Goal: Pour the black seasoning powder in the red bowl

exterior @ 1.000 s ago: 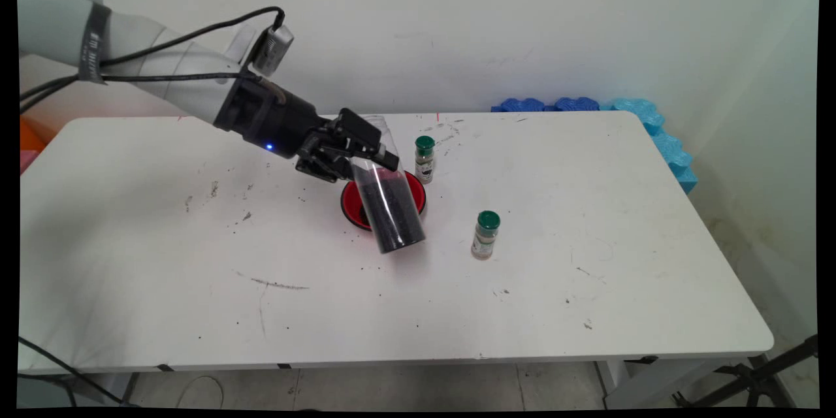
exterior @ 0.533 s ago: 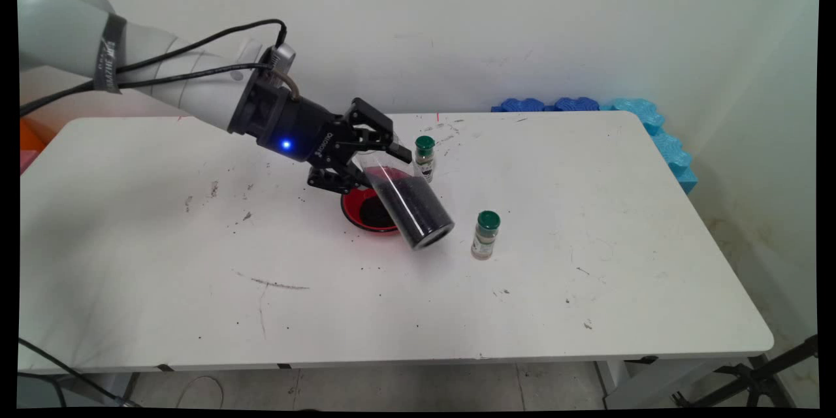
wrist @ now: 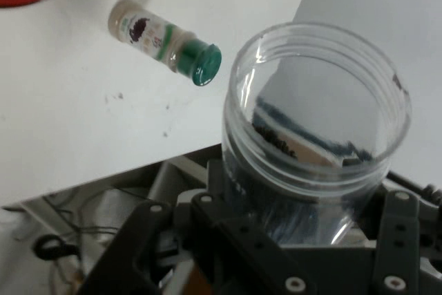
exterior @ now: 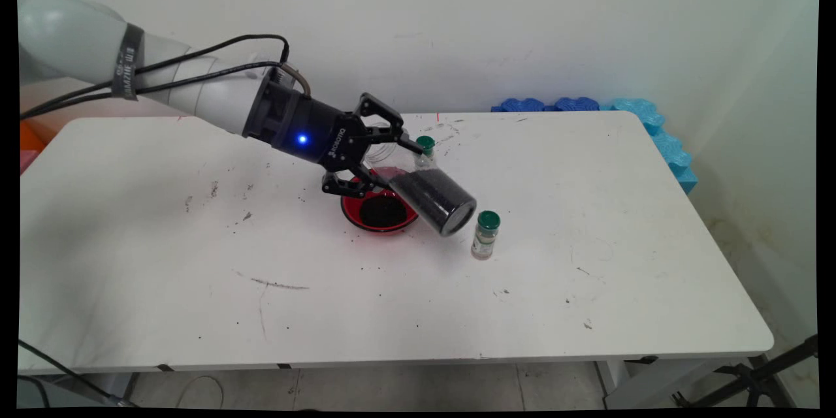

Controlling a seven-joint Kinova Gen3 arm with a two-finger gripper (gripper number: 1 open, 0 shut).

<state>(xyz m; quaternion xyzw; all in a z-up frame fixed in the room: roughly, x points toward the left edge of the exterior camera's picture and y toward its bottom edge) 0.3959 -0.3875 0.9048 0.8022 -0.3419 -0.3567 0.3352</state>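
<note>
Gripper (exterior: 385, 166) at centre frame of the main view, jaws clamped on a clear plastic jar (exterior: 428, 192) near its open mouth. Jar is tilted steeply, closed base pointing lower right, dark granules (exterior: 434, 191) packed in the lower end. In the hand view the jar's threaded mouth (wrist: 318, 108) faces the camera, a few grains clinging inside.

Just left of and below the jar: red bowl (exterior: 379, 212) on the white table (exterior: 588, 274), a heap of the same dark granules in it.

Two small green-capped spice bottles: one (exterior: 485, 235) upright just right of the jar's base, the other (exterior: 425, 147) behind the jar, partly hidden. Their labels are too small to read.

Gripper body lettered "ROBOTIQ"

Blue foam pieces (exterior: 588, 104) along the wall, upper right
</note>
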